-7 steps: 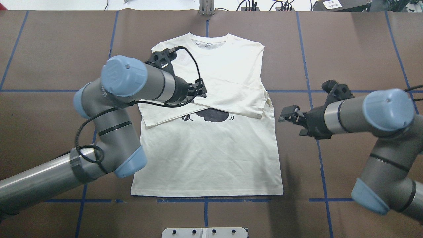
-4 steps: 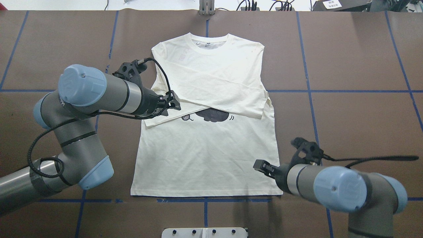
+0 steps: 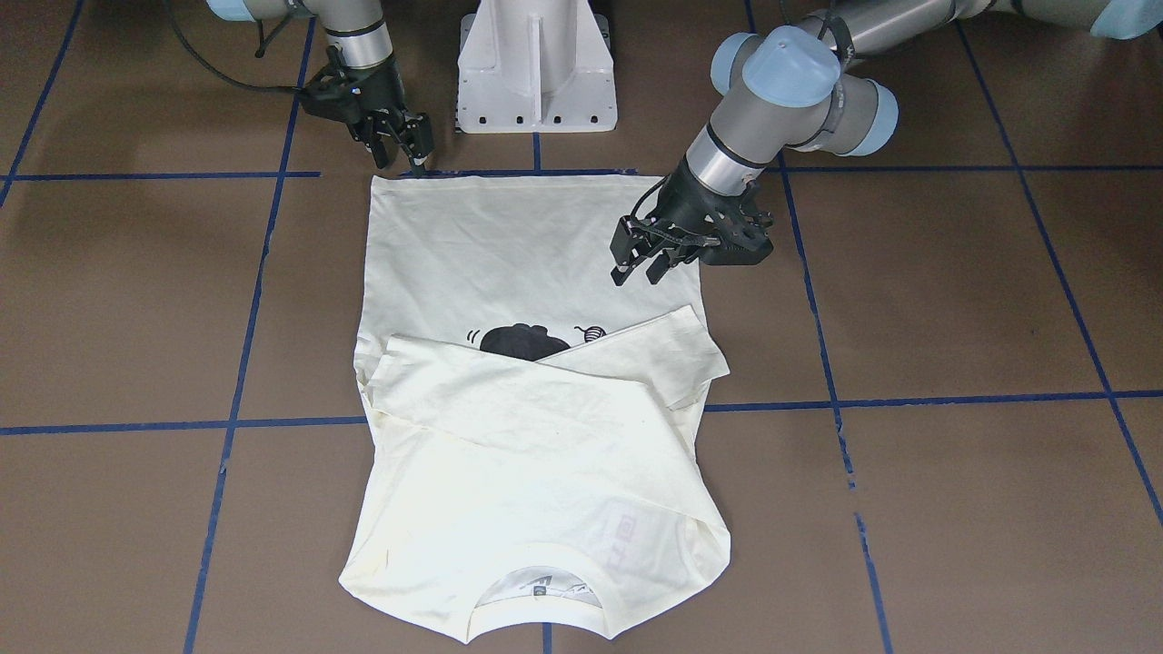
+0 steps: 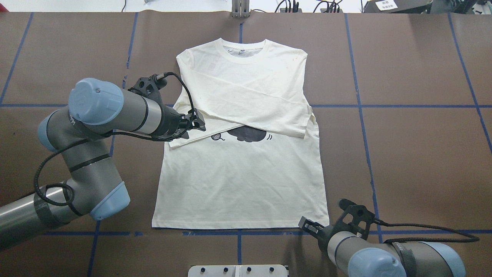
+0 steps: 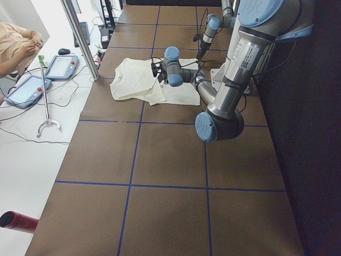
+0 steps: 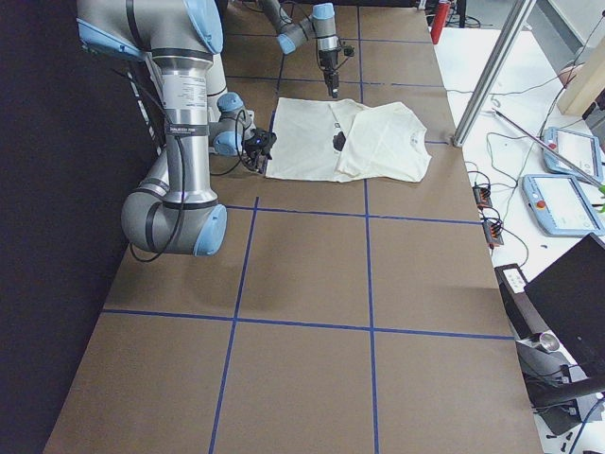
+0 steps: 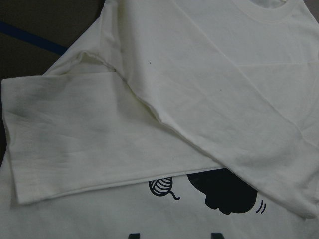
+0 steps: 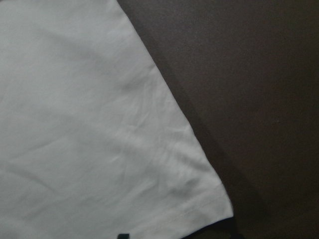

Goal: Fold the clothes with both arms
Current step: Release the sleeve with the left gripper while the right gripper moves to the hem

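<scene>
Right tool (image 3: 401,153) at T-shirt (image 3: 509,245) hem corner (left tool (image 3: 636,270) near sleeve (image 3: 677,350)).

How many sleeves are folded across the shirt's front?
2. The top sleeve slants toward the robot's right; the lower sleeve lies beneath it, cuff beside the left gripper.

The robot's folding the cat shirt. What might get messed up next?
1. The right gripper is at one bottom corner of the shirt, while the left gripper is up by the folded sleeve. If only one corner gets lifted, the hem would likely fold over crooked.
2. The left gripper hangs open close to that sleeve and might snag it, pulling the fold apart.
</scene>
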Robot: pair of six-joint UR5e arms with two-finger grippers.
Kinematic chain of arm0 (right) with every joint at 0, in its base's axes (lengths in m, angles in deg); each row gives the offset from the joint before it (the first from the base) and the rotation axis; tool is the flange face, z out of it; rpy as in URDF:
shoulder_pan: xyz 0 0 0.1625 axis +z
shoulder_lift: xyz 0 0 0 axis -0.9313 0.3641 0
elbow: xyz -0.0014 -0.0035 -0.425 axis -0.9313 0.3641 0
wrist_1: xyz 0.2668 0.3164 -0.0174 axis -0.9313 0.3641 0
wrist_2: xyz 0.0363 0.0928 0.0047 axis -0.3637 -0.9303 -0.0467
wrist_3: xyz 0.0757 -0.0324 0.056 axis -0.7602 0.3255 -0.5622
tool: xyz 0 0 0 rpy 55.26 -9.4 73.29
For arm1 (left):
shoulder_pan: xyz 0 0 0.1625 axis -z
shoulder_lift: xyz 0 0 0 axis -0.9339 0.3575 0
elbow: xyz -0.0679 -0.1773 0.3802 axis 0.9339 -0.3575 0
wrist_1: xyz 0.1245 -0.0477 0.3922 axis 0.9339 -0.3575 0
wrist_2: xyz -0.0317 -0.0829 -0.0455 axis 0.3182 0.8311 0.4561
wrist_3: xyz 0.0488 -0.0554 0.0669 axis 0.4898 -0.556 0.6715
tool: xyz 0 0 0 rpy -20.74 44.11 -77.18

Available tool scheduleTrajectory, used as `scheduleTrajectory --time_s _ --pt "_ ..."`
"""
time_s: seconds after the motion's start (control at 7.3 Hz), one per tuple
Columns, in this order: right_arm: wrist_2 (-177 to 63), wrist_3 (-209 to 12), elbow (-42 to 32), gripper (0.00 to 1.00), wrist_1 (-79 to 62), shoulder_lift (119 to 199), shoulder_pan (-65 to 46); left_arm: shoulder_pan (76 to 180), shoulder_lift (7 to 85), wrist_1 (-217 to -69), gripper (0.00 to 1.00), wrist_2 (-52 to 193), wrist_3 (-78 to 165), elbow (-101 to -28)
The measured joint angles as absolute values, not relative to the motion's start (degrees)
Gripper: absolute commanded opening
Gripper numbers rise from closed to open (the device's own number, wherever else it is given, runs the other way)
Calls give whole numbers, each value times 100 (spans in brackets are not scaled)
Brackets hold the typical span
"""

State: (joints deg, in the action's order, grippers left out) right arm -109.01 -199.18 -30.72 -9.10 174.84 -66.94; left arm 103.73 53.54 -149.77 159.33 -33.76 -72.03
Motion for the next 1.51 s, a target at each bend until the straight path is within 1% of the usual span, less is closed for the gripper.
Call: scheduleTrajectory --time_s 0.14,0.27,0.41,1.23,1.51 --pt "-10880 -19930 -3050 50 -899 17572 -6692 10370 5356 -14980 64 15936 -3393 -7183" --pt "-10858 -19934 -3051 16 -896 17649 -6691 10369 5359 -14981 65 15937 -3400 -7172" --pt "-10839 -19935 -3064 0 -892 17689 -6689 10365 5360 -14981 65 15936 -3403 -7169" --pt "-10808 -19870 -3140 0 -893 17710 -6578 10342 5374 -15007 65 15929 -3405 -7047" --pt "-10810 -19859 -3238 0 -893 17707 -6565 10329 5373 -14966 63 15920 -3578 -7134"
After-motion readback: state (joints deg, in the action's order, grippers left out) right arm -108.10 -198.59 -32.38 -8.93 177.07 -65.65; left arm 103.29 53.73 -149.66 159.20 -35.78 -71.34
